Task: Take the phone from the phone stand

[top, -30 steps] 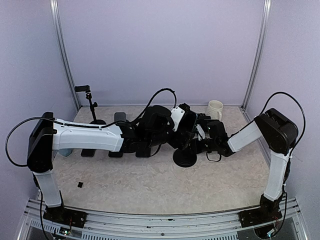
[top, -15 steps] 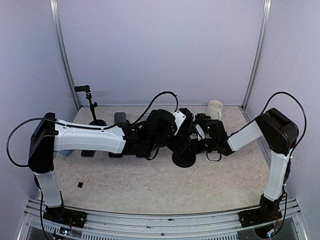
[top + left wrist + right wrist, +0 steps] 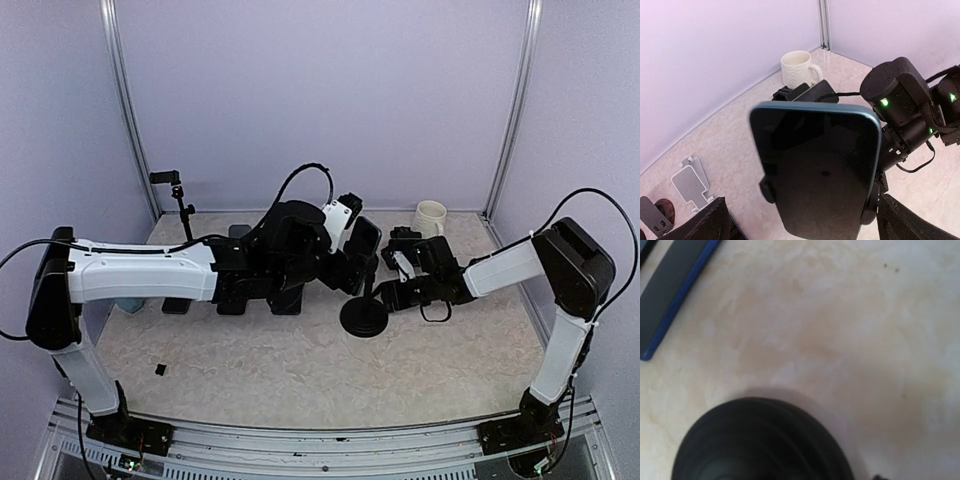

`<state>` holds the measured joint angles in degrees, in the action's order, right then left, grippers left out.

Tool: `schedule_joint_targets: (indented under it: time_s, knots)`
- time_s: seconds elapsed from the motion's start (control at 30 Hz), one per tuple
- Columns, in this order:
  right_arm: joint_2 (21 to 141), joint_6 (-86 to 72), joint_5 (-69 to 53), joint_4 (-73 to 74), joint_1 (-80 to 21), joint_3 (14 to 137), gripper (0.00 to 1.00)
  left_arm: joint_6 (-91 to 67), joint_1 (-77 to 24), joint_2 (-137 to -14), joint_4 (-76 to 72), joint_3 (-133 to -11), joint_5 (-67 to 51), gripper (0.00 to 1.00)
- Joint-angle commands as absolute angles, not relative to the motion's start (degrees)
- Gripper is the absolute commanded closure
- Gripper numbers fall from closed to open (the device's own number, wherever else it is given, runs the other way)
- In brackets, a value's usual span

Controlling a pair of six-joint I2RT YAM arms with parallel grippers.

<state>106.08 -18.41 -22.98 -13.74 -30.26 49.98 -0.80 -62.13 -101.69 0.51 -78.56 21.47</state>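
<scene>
The phone (image 3: 820,165), dark with a light-blue edge, sits on the phone stand in front of my left gripper's open fingers (image 3: 766,190) and fills the left wrist view. In the top view the phone (image 3: 363,243) rests on the phone stand (image 3: 364,316), whose round black base sits on the table. My right gripper (image 3: 388,293) is low at the stand's stem and partly open. Its fingers do not show in the right wrist view, where a blue-edged device and the stand's base (image 3: 760,440) appear, the base blurred.
A cream mug (image 3: 431,217) stands at the back right and also shows in the left wrist view (image 3: 797,67). A small tripod (image 3: 180,205) stands back left. Several flat devices (image 3: 175,305) lie under the left arm. A blue-edged device (image 3: 670,295) lies near the stand.
My left gripper has risen and drawn back to the left without the phone, leaving it on the stand. My right gripper has stayed low at the stand's stem.
</scene>
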Motion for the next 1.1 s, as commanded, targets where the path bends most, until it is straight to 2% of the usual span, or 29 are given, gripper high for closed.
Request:
schedule_joint_targets:
  time_s: [0.0, 0.23, 0.43, 0.67, 0.83, 1.07]
  knots:
    - [99.37, -17.05, -19.18, -7.59, -30.68, 50.51, 0.33, -3.74, -61.39, -94.59, -8.27, -73.0, 22.3, 0.01]
    - [89.34, -17.07, -15.36, -3.4, -29.86, 48.37, 0.18, -10.55, -58.75, -87.03, -18.2, -60.66, 22.96, 0.01]
    - [74.83, -18.01, -15.56, -0.24, -29.53, 41.91, 0.16, -10.64, -56.61, -83.08, -27.01, -50.97, 20.56, 0.01]
    - [57.28, -24.81, -22.27, 1.18, -30.64, 35.98, 0.16, -16.45, -48.56, -83.24, -25.65, -48.49, 2.86, 0.01]
    - [55.86, -29.02, -16.91, 5.15, -36.74, 39.79, 0.17, -16.07, -47.83, -85.14, -26.46, -48.77, 1.53, 0.01]
    - [63.02, -29.75, -10.6, 5.67, -44.2, 45.47, 0.2, -13.67, -50.98, -87.51, -26.5, -50.32, 5.58, 0.01]
